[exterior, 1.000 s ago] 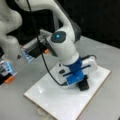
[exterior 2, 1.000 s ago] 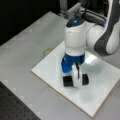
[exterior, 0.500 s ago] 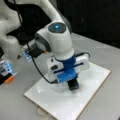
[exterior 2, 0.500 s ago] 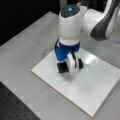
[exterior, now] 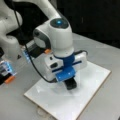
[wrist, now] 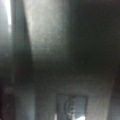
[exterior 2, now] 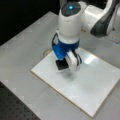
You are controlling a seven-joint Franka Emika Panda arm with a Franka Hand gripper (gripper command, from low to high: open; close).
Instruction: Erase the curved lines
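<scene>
Now the pincer (exterior: pixel 70 83) holds a dark eraser block (exterior 2: pixel 60 65), gripped between its fingers, above the white board (exterior 2: pixel 95 87); no curve lines show anywhere, so the erasing looks nearly finished.

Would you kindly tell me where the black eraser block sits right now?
In both front views, the black eraser block is under the gripper, above the white board.

The board (exterior: pixel 92 82) is plain white with a thin tan edge, on a grey desk (exterior 2: pixel 22 45). The arm (exterior 2: pixel 70 22) is white with a lit blue dot on top and a blue collar. The gripper (exterior: pixel 70 83) ends in a black block. The backdrop is black.
</scene>
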